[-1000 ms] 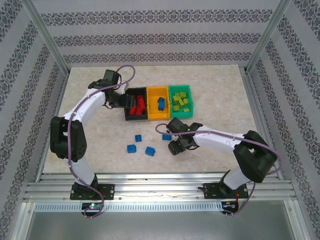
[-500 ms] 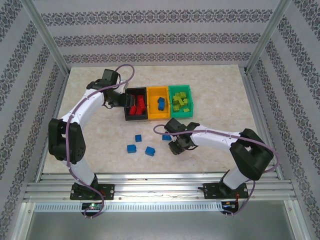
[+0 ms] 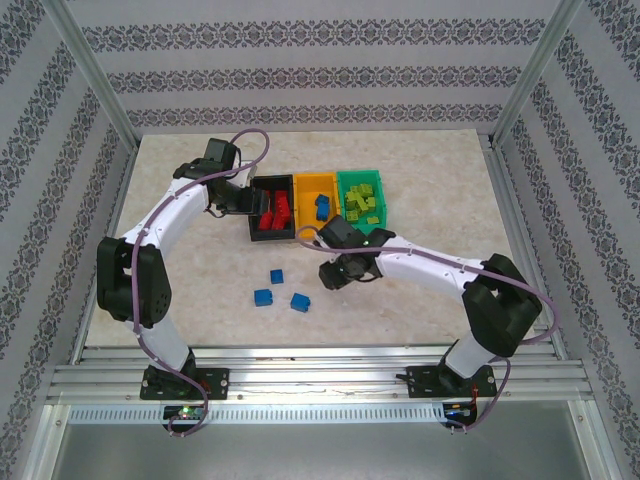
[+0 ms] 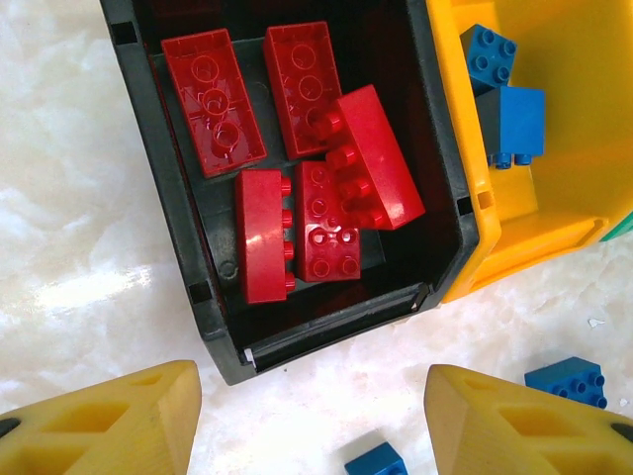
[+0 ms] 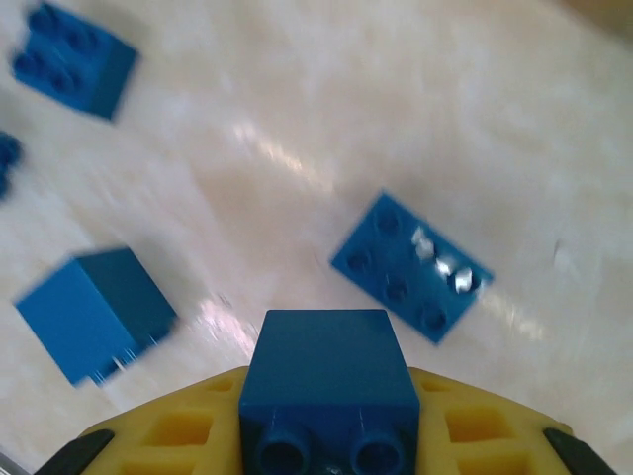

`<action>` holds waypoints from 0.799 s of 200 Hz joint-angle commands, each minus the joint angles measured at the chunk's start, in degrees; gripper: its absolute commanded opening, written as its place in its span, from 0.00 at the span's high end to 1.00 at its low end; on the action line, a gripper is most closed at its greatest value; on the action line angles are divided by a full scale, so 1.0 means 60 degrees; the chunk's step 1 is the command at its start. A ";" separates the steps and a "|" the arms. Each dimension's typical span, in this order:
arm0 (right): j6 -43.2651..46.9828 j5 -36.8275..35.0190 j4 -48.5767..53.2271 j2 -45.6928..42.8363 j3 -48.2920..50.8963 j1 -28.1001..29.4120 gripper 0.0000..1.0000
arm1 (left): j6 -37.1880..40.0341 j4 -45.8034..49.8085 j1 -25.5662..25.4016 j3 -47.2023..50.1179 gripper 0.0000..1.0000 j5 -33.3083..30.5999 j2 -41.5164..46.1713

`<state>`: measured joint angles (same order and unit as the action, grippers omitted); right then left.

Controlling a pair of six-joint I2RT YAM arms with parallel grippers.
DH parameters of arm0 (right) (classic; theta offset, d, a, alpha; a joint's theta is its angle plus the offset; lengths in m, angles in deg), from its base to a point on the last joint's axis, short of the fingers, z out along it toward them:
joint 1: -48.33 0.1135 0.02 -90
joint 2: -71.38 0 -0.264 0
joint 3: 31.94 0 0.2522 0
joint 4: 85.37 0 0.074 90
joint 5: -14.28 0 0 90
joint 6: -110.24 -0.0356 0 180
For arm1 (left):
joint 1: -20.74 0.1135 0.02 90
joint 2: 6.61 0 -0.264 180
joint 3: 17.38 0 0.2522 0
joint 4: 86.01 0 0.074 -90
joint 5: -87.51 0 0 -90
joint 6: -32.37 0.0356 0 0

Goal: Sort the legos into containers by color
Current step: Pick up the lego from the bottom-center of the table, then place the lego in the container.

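We see five red legos (image 4: 302, 89) lying in the black container (image 4: 173, 213), two blue legos (image 4: 509, 119) in the orange-yellow container (image 4: 584, 148) just beside it, and three loose blue legos (image 4: 569, 381) on the desk (image 4: 59, 198). Our left jaws stand wide apart, empty.

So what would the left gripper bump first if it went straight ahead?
Probably the black bin, near its front wall, then the red bricks inside. The open left gripper points there; depth is unclear.

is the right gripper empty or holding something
Holding: the right gripper is shut on a blue lego, seated between its yellow fingers in the right wrist view.
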<state>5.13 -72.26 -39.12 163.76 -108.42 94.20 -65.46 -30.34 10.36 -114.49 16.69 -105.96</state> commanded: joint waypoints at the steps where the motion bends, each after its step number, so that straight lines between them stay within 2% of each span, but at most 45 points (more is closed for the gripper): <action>1: 0.0438 -0.0014 -0.0035 0.0550 -0.0902 -0.0244 0.75 | 0.0222 0.0024 0.0075 0.0022 0.38 -0.0179 0.0295; 20: 0.0656 -0.0057 -0.0156 0.0966 -0.1633 -0.0594 0.75 | 0.0195 -0.0077 0.0073 0.0168 0.38 -0.0206 0.0385; 44: 0.0836 0.0758 0.0007 0.1720 -0.2878 -0.1269 0.75 | 0.0178 -0.0022 0.0073 0.0095 0.38 -0.0065 0.0258; 81: 0.1138 0.0811 0.0204 0.2790 -0.4835 -0.1923 0.73 | 0.0207 0.0017 0.0075 0.0053 0.38 -0.0106 0.0196; 102: 0.1363 0.0555 0.0421 0.3632 -0.6116 -0.2110 0.67 | 0.0221 0.0025 0.0074 0.0088 0.38 -0.0159 0.0216; 120: 0.1515 0.0128 0.1071 0.4274 -0.7101 -0.2076 0.58 | 0.0237 0.0020 0.0073 0.0110 0.38 -0.0259 0.0211; 160: 0.1641 -0.0229 0.0759 0.3943 -0.6138 -0.1825 0.52 | 0.0220 0.0027 0.0081 0.0068 0.38 -0.0153 0.0138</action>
<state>13.59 -71.49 -36.30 188.55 -148.46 82.26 -65.31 -30.34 10.36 -114.20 16.12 -105.88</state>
